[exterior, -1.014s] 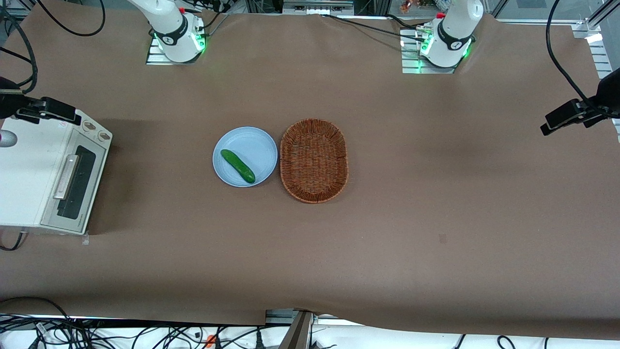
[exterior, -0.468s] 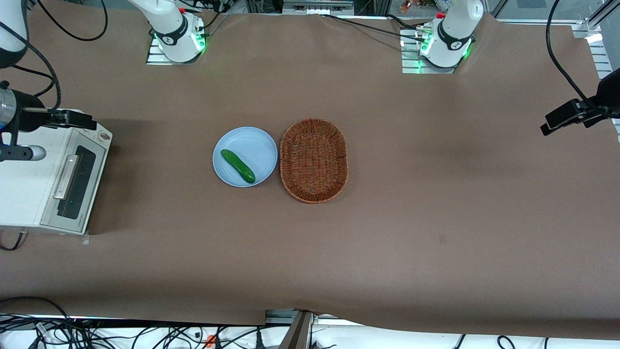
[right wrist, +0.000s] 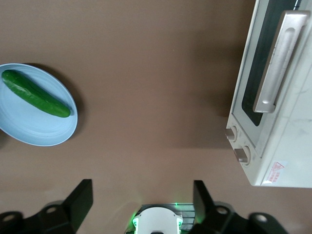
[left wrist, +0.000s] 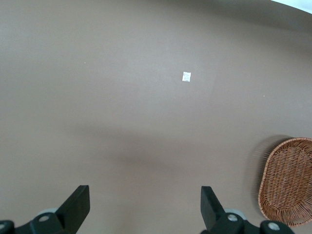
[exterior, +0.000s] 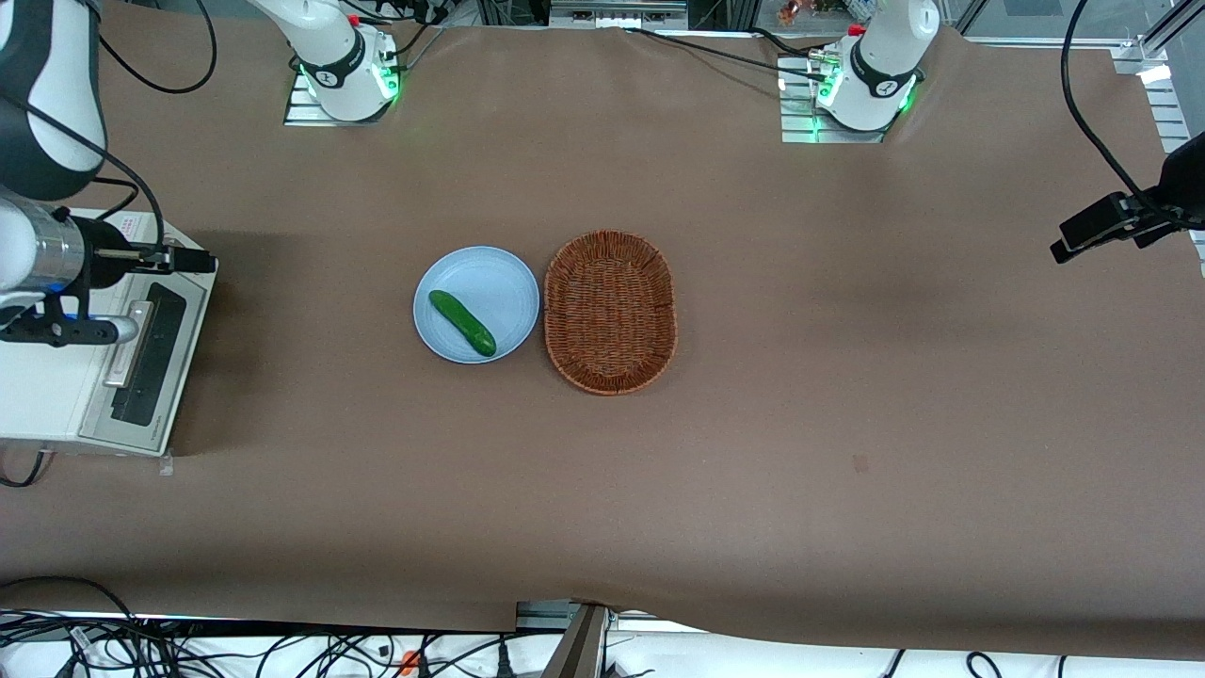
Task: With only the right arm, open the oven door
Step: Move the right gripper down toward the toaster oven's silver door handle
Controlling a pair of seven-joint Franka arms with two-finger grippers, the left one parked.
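Counter (exterior: 753, 471): brown, carries the toaster oven.
Oven door (exterior: 151, 353): closed.
Claw (exterior: 193, 261): fingers spread, empty, above the knob panel.

Light blue plate (exterior: 476, 303) at centre of front view, on brown table cover (exterior: 753, 452). Green cucumber (exterior: 462, 322) lies diagonally on plate. Oval wicker basket (exterior: 610, 312) just beside plate, toward parked arm's end. Small white square tag (left wrist: 186, 76) on cover, upper middle of left wrist view. Cables (exterior: 188, 650) along bottom edge of front view.
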